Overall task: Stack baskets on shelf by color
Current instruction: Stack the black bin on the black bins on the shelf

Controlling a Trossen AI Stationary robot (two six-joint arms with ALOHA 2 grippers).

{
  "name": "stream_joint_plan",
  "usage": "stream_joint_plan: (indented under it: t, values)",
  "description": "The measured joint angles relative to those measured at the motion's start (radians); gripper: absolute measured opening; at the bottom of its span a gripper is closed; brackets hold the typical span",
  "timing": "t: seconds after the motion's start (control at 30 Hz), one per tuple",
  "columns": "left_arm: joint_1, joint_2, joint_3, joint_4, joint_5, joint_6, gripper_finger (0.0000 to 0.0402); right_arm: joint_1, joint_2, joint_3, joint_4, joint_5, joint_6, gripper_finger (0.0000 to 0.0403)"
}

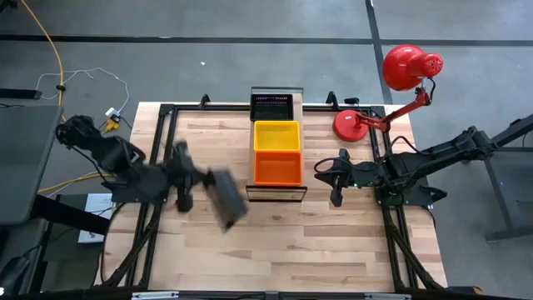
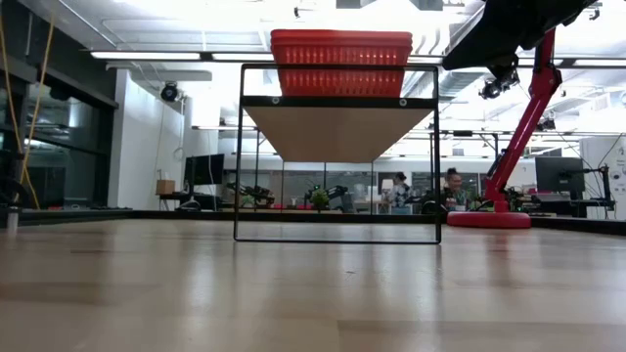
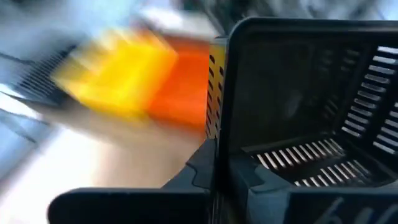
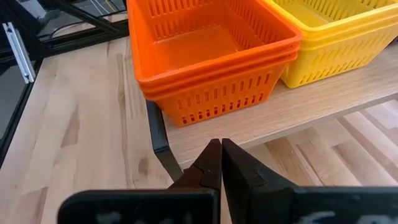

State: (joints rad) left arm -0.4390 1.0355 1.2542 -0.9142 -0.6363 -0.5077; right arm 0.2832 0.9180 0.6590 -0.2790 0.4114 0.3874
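Observation:
The shelf (image 1: pixel 276 193) stands at the table's middle, running near to far. On its wood top sit a black basket (image 1: pixel 272 107) at the far end, stacked yellow baskets (image 1: pixel 276 136) in the middle and stacked orange baskets (image 1: pixel 277 167) at the near end. My left gripper (image 1: pixel 208 183) is left of the shelf, shut on another black basket (image 1: pixel 227 199). My right gripper (image 1: pixel 336 185) hovers shut just right of the orange stack (image 4: pixel 205 56), touching nothing. In the low view the orange stack (image 2: pixel 340 61) tops the shelf frame (image 2: pixel 337 171). My left gripper (image 3: pixel 219 171) pinches one upright side wall (image 3: pixel 219 134) of the black basket at its rim, one finger inside the basket and one outside. The basket is off the table and tilted, its slotted bottom (image 3: pixel 311 162) stretching away beyond the fingers.
A red desk lamp (image 1: pixel 391 87) stands on the table's far right corner, its base (image 1: pixel 353 125) close to the shelf's far end. Bare wood tabletop (image 1: pixel 291 250) lies in front of the shelf. Cables trail off the far left corner (image 1: pixel 108 117).

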Motion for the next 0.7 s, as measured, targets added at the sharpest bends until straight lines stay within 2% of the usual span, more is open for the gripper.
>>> stream_joint_plan:
  t: [0.1, 0.17, 0.3, 0.47, 0.7]
  values:
    - [0.094, -0.017, 0.019, 0.156, -0.186, 0.091, 0.0, 0.0, 0.0, 0.0, 0.002, 0.0, 0.005, 0.0]
    - [0.194, -0.021, 0.019, 0.266, -0.186, 0.144, 0.0, 0.0, 0.0, 0.0, 0.003, 0.0, 0.005, 0.0]
    - [0.442, 0.017, 0.019, 0.397, -0.026, 0.165, 0.0, 0.0, 0.0, 0.0, 0.003, 0.0, 0.005, 0.0]
    - [0.708, 0.16, 0.019, 0.481, 0.145, 0.049, 0.0, 0.0, 0.0, 0.0, 0.003, 0.001, -0.001, 0.0]
    - [0.905, 0.342, 0.035, 0.535, 0.344, -0.123, 0.0, 0.0, 0.0, 0.0, -0.021, 0.001, -0.002, 0.0]
